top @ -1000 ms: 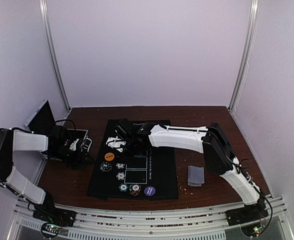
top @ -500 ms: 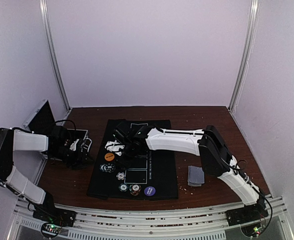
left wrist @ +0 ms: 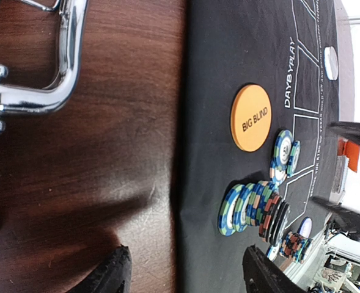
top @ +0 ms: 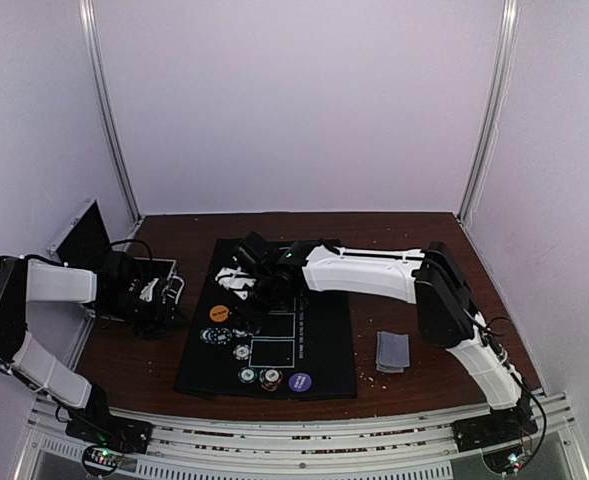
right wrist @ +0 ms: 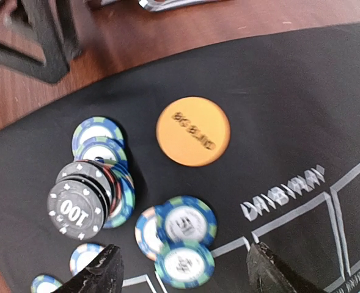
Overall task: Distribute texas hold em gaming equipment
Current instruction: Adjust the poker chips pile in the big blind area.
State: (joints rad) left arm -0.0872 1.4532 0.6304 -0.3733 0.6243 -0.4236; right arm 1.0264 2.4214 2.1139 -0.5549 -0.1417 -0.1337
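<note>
A black poker mat (top: 319, 345) lies mid-table. On its left part are an orange BIG BLIND disc (top: 219, 313) (left wrist: 250, 118) (right wrist: 193, 131), a leaning chip stack (top: 212, 334) (left wrist: 253, 207) (right wrist: 85, 198) and three loose blue chips (right wrist: 183, 235). More chips (top: 259, 377) and a purple disc (top: 299, 381) lie at the mat's near edge. Grey-backed cards (top: 393, 350) lie right of the mat. My right gripper (top: 254, 300) (right wrist: 186, 271) is open and empty above the loose chips. My left gripper (top: 164, 305) (left wrist: 186, 274) is open and empty at the mat's left edge.
An open black case (top: 84, 240) with a chrome handle (left wrist: 45, 79) sits at the far left beside my left arm. A white disc (left wrist: 331, 63) lies further along the mat. Brown tabletop surrounds the mat, with walls close on three sides.
My right gripper dipped left and toward me over the chips, then drew back up and away. The left arm has not moved, but the leaning chip stack now spreads further right.
</note>
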